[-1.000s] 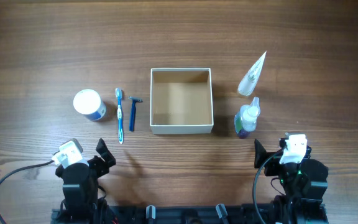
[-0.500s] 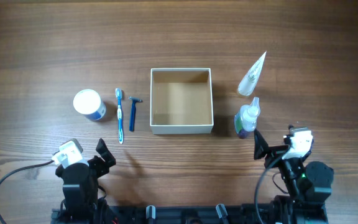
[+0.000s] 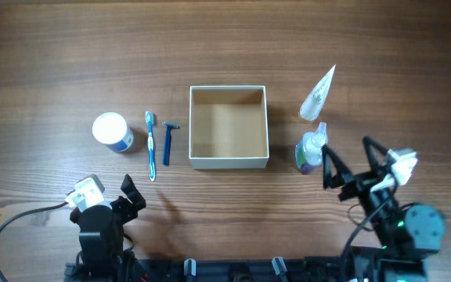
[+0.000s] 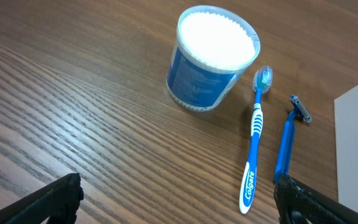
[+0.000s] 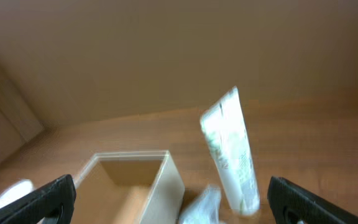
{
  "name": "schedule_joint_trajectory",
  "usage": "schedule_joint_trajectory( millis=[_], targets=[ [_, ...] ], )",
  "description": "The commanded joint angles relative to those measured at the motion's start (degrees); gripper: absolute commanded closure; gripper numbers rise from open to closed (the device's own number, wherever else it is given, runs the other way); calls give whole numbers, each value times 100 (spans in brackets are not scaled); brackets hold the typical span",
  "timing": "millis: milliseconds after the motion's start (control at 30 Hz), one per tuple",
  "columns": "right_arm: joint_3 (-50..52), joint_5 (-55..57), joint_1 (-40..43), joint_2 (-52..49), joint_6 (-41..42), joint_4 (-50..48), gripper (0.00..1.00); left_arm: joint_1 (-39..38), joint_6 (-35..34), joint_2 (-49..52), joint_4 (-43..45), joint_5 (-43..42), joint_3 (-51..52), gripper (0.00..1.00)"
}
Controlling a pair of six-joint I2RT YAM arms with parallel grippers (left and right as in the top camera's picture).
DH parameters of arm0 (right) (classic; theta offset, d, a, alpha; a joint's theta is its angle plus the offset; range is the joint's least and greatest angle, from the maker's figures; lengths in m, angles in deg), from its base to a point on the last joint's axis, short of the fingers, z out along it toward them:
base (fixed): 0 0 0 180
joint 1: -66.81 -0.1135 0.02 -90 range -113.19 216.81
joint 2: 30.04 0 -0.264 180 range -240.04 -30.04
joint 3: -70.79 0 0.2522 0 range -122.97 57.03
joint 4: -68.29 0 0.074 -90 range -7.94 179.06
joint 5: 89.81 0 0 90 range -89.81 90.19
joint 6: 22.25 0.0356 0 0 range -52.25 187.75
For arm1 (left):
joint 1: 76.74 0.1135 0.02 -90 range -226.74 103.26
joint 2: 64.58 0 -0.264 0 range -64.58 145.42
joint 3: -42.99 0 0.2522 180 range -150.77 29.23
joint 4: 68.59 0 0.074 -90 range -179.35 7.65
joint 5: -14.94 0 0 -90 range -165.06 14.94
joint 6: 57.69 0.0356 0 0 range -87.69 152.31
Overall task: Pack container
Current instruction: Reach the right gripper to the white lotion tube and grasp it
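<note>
Nothing is packed yet: your square shallow cardboard box [image 3: 229,162], white-walled and brown inside, sits mid-table with nothing in it. To its left lie the round blue white-lidded jar [image 3: 112,131], the blue-and-white toothbrush [image 3: 150,145] and the blue razor [image 3: 167,142]. To its right are the white squeeze tube [image 3: 318,94] and what looks like a small clear bottle [image 3: 311,149], blurred in the wrist view. The right gripper [image 3: 353,163], near that bottle, and the left gripper [image 3: 131,193] both stand spread wide, holding nothing. All five items are left to pack.

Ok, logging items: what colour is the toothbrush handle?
The slim plastic toothbrush is blue with white grip stripes; left wrist view shows it best.
</note>
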Motion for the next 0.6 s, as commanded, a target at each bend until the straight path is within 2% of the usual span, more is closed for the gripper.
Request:
schedule_joint_trajectory(
  millis=[0,167,267,333,433,567],
  targets=[
    [-1672,74,-20,-1349,-402,627,0,31,48,-52,13,-13,59,0],
    [-3917,98,-20,-3397,-402,2356,0,31,48,-52,11,-13,59,0],
    [-5119,-350,-20,-4478,-291,3209,0,31,48,-52,11,-13,59,0],
    [-5543,-1064,-20,-5016,101,3451,0,31,48,-52,11,-13,59,0],
    [-5643,-1840,-22,-5622,-188,3051,0,31,48,-52,11,-13,59,0],
    [-5716,-1093,-105,-6122,470,2828,0,31,48,-52,11,-13,59,0]
  ],
)
